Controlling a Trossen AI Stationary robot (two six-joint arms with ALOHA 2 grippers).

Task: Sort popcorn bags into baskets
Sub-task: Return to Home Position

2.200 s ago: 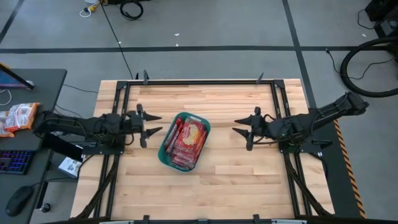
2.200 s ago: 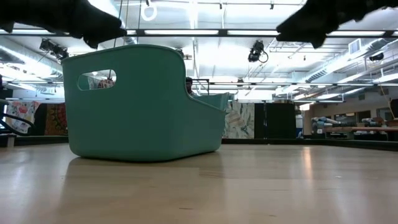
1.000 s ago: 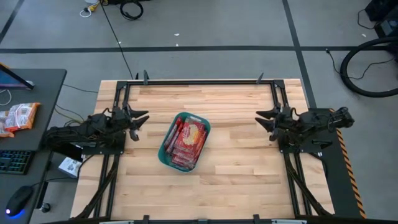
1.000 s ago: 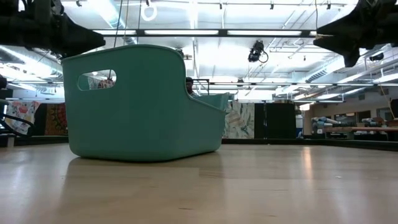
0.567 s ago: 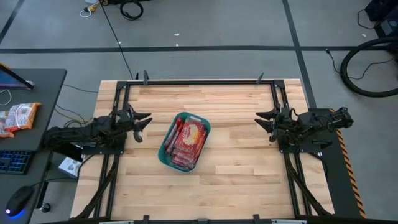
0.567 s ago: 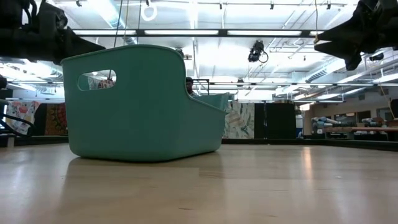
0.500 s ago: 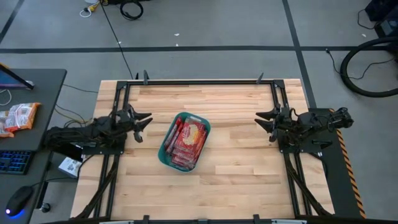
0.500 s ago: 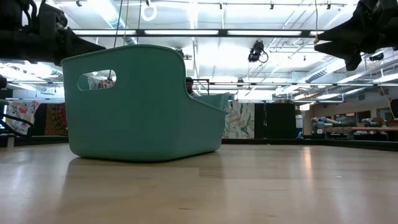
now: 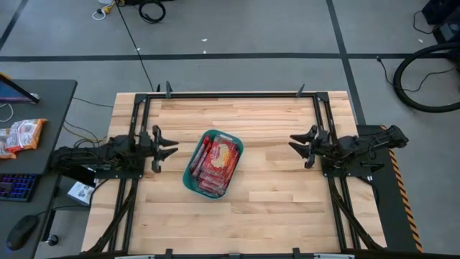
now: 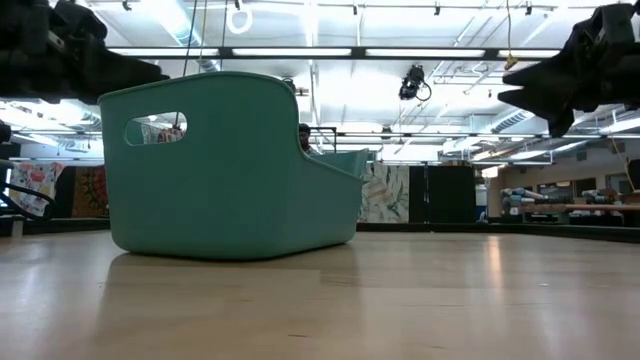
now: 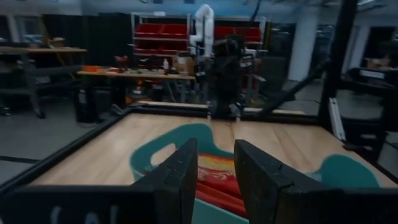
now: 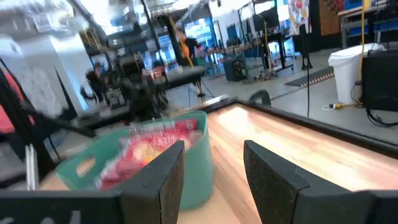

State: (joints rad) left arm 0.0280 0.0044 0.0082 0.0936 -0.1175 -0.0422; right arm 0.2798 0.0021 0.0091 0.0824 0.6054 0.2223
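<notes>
The teal basket stands on its bottom on the wooden table, a little left of centre; it also shows as the basket in the low view. Several red popcorn bags with yellow labels lie packed inside it, also seen as bags and bags in the wrist views. My left gripper hovers open at the table's left side, pointing level at the basket, a short way from it. My right gripper hovers open at the right side, farther from the basket. Nothing is between the fingers of either.
Black frame rails run along the table's far, left and right sides. Bare wood lies near and far of the basket. A side desk to the left of the table holds more packets, a keyboard and a mouse.
My left gripper has swung from slanting toward the far edge to pointing at the basket, sinking slightly. My right gripper has sunk and moved away from the basket. The basket and the bags have stayed put.
</notes>
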